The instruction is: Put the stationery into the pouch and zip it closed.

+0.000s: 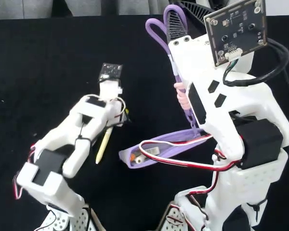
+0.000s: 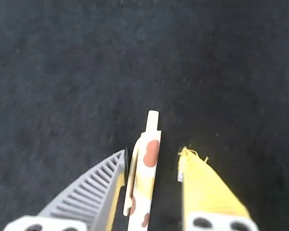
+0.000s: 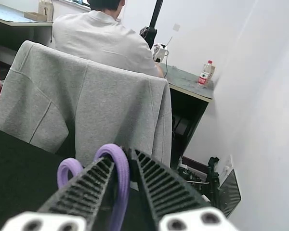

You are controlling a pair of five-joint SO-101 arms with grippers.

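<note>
Black table (image 1: pixel 48 57). Right gripper (image 3: pixel 124 161) is clamped on the strap loop (image 3: pixel 120 187) of the purple pouch (image 1: pixel 156 153). Pouch mouth gapes, with an orange item (image 1: pixel 133 156) and a white item (image 1: pixel 140 159) inside. Left gripper (image 2: pixel 153 153) has jaws apart, straddling the spotted pen (image 2: pixel 147 168) on the table near the pouch. Risks, as I see them: an off-centre close skews the pen, and a strap tug spills the contents.

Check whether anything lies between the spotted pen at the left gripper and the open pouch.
Nothing visible on the table: bare table separates the pen from the pouch. The right arm's red and white wires do cross its mouth in the high view, while the right gripper holds its strap up.
</note>
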